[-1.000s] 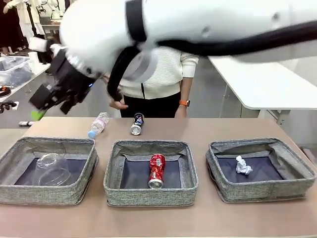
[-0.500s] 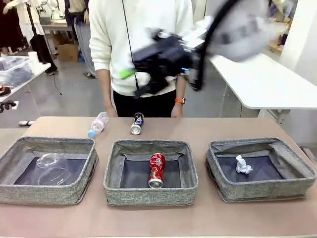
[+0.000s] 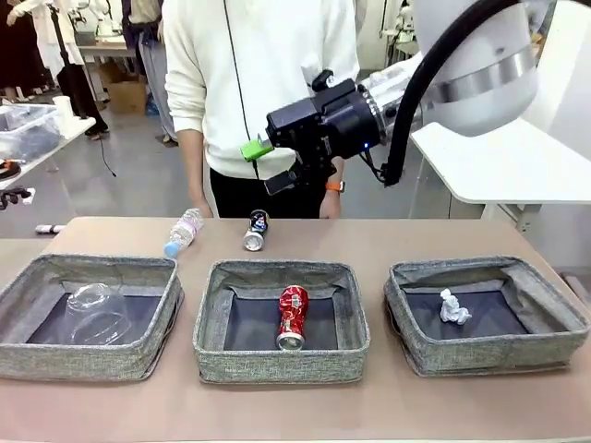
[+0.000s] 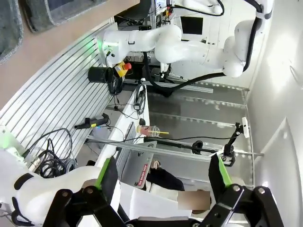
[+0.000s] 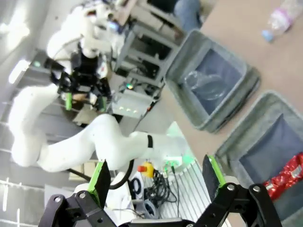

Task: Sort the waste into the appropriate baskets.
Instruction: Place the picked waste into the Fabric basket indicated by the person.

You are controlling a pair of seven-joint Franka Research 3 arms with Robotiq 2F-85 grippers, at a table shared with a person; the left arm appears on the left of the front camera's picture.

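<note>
Red can (image 3: 292,317) w/ illegible white print, in mid basket (image 3: 277,363).

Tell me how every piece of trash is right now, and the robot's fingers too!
Plastic cup: lying in the left basket.
Red can: dented, lying in the middle basket.
Paper ball: crumpled, in the right basket.
Dark can: lying on the table, outside the baskets.
Bottle: lying on the table, blue cap on.
Right fingers: open, empty, up in the air.
Left fingers: open, empty.
</note>
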